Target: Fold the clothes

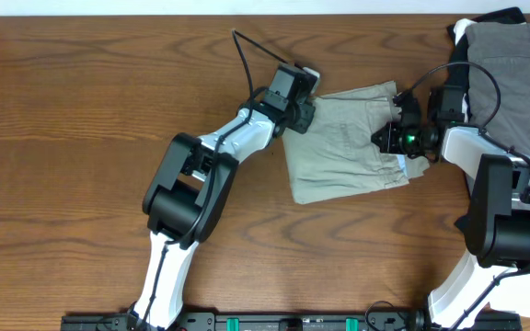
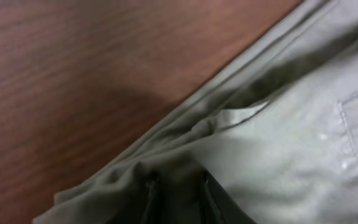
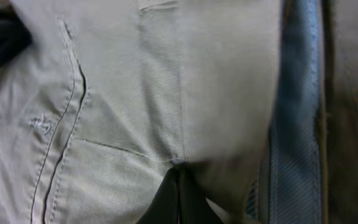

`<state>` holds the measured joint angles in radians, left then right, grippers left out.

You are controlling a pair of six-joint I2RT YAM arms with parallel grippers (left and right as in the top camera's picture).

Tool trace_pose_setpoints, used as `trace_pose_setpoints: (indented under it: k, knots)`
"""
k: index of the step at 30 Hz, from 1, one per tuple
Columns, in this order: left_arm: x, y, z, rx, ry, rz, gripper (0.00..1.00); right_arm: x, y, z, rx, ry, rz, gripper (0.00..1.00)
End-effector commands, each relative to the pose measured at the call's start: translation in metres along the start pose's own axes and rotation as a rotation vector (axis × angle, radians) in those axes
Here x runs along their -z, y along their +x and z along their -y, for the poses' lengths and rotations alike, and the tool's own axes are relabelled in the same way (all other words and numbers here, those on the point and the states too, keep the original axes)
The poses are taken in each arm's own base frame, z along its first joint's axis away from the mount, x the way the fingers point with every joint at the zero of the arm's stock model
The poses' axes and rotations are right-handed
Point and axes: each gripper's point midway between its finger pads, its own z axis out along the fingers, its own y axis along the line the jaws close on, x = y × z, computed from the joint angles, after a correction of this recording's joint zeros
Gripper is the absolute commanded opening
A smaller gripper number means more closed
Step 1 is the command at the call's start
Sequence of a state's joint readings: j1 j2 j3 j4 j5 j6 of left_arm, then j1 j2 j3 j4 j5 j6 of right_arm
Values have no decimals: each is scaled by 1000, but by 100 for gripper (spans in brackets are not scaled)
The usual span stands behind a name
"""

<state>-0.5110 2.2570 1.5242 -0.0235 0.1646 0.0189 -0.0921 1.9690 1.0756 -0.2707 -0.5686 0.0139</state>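
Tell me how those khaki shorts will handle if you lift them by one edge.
The shorts will likely flop and drape: the cloth bunches into soft folds in the left wrist view. Probably light, since the weave looks thin. Pushed, they'd probably crumple rather than slide flat across the table.

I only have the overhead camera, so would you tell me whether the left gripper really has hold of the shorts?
Observer: Its wrist view shows the left gripper part open over the shorts, not yet gripping them, at the cloth's edge beside bare table.
Operator: Thank you. Is the right gripper holding cloth?
Observer: The right gripper is shut, its fingers pressed together against the khaki cloth. I cannot tell whether any cloth is pinched between them.
Operator: What part of the garment is it on?
Observer: A stitched pocket opening runs close beside it in its wrist view.
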Motion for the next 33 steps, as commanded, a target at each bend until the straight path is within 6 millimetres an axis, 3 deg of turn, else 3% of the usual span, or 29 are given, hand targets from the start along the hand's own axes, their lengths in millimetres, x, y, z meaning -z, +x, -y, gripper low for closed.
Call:
trace_pose_setpoints:
  k: [1,3,7,9,12,14,17,18,22,27,33]
  knots:
    - [11,-21,-20,15,-61,60,23,-2,-1,-6,25,-28,-1,2]
    - [30,-45,-21,14,-63,119,22,15,-24,-18,63,-44,63,3]
    - [84,-88,-19,30,-64,217,22,74,-75,-47,140,-32,208,10]
    - [114,-96,-14,64,-60,218,23,112,-96,-51,140,21,288,12]
    - [146,-91,-9,140,-55,172,23,161,-112,-38,93,157,388,26]
    - [163,-79,-7,198,-55,119,24,191,-115,-23,68,262,441,38]
    - [180,-56,-4,300,-64,24,24,222,-105,3,3,409,461,89]
    - [183,-47,-2,335,-69,-13,24,228,-100,10,-18,439,454,99]
    - [181,-15,13,398,-66,-139,23,234,-85,26,-73,478,415,99]
    - [171,15,62,357,63,-247,23,231,-81,27,-83,478,394,99]
    - [170,50,99,305,87,-349,23,231,-81,27,-83,478,394,99]
